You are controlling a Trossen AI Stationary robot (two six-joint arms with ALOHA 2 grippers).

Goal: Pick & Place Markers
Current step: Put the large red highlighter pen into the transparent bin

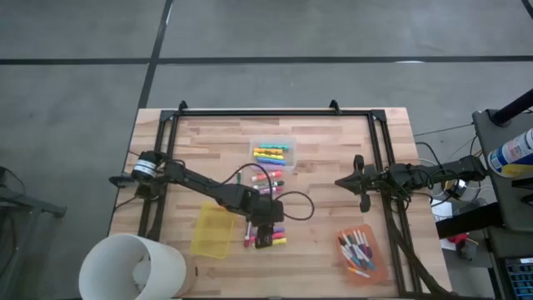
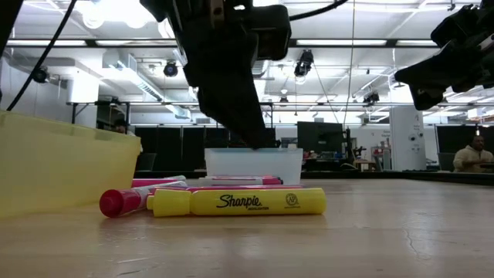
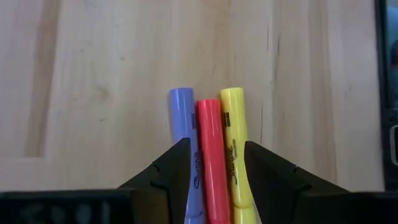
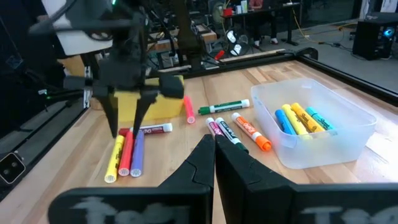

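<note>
Yellow bin (image 1: pixel 211 232): left of the loose markers on the table.
Left gripper (image 3: pixel 214 163): fingers spread, above three markers lying side by side, blue (image 3: pixel 184 118), pink (image 3: pixel 211 149), yellow (image 3: pixel 234 130).
Clear bin (image 1: pixel 276 152): holds several markers.
Right gripper (image 1: pixel 360 183): fingers pressed together, raised, well apart from the markers.

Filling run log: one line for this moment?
left gripper: open, above red marker on table | right gripper: shut, idle, raised | clear bin: holds markers

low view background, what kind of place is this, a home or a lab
Most likely a robotics lab or workshop, not a home: exposed ceiling ducts and strip lights overhead, a dark monitor on benches behind the wooden table, and a person seated at right.
</note>
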